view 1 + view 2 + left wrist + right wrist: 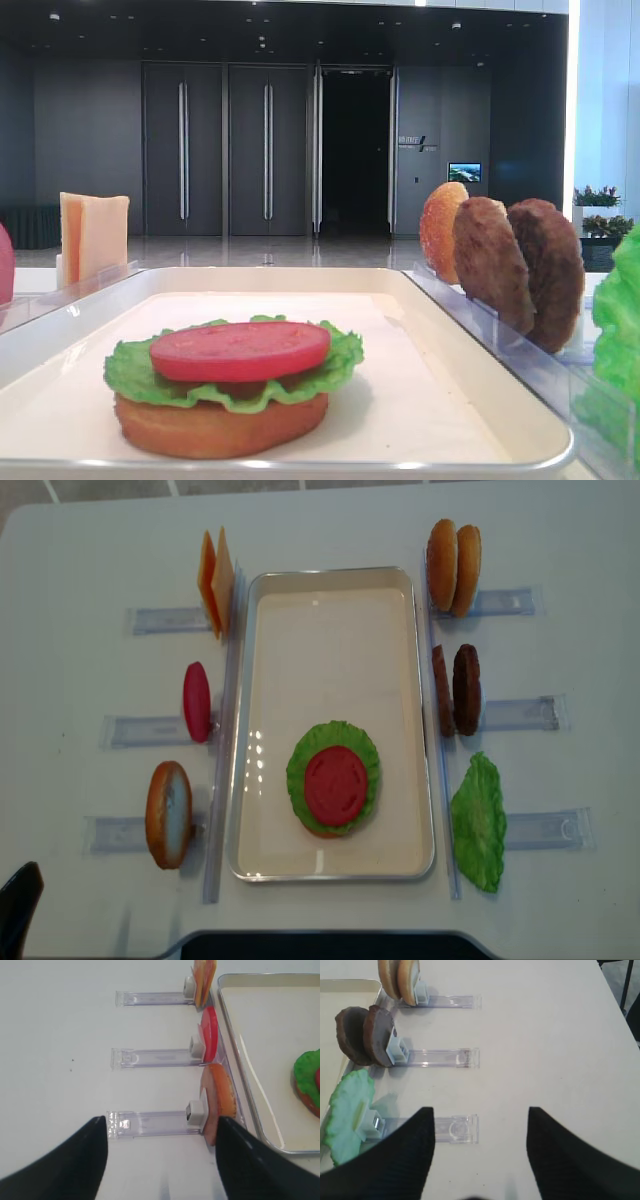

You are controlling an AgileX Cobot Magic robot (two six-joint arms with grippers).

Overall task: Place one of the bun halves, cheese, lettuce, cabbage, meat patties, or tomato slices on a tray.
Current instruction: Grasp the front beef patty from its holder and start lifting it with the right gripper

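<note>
On the white table the tray sits in the middle, holding a stack toward its 6 o'clock end: a bun half, lettuce on it, and a tomato slice on top. At 3 o'clock of the tray, two meat patties stand on edge in a clear rack, two buns at 1 o'clock, a loose lettuce leaf at 5 o'clock. Cheese stands at 11 o'clock, a tomato slice at 9, a bun at 7. The right tool hangs wide and empty over the table beside the leaf's rack. The left tool also gapes wide, empty, near the bun's rack.
</note>
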